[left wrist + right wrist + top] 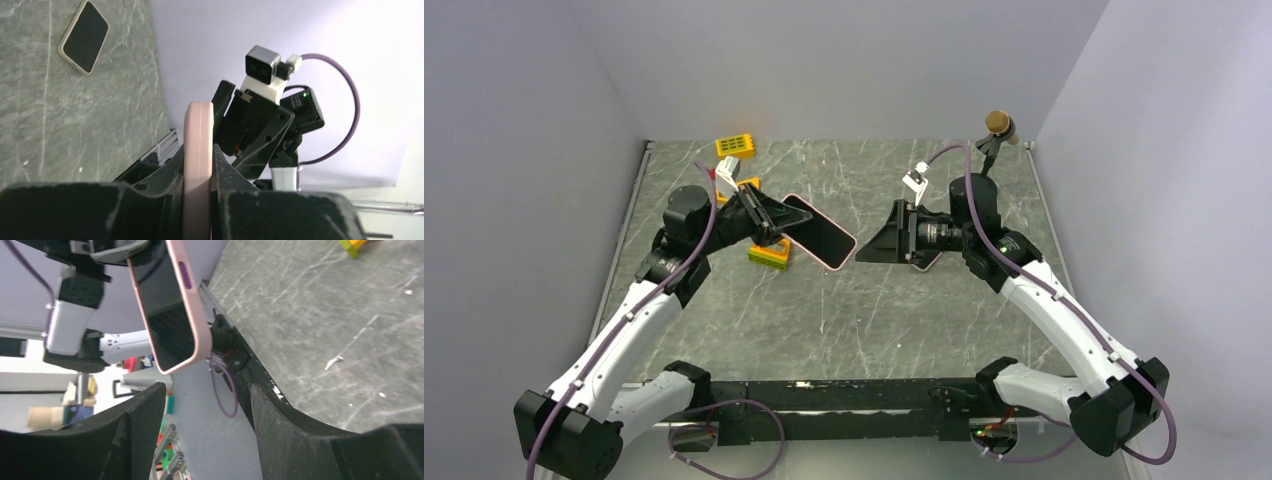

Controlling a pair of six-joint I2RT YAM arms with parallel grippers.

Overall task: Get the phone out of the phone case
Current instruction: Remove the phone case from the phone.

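Note:
A phone in a pink case (822,233) is held above the table, its dark screen up, by my left gripper (774,222), which is shut on its left end. In the left wrist view the case (198,135) stands edge-on between the fingers. My right gripper (876,243) is open and empty, facing the phone's free end a short gap away. In the right wrist view the cased phone (172,310) hangs above and left of the open fingers (142,425). A second phone in a pale case (84,36) lies flat on the table, partly hidden under my right wrist (927,263).
A yellow block (736,146) lies near the back wall. An orange and green block (769,255) sits under the held phone. The white piece (727,176) on the left arm is its wrist camera's mount. A brown-topped stand (999,124) is at the back right, my white right wrist camera near it.

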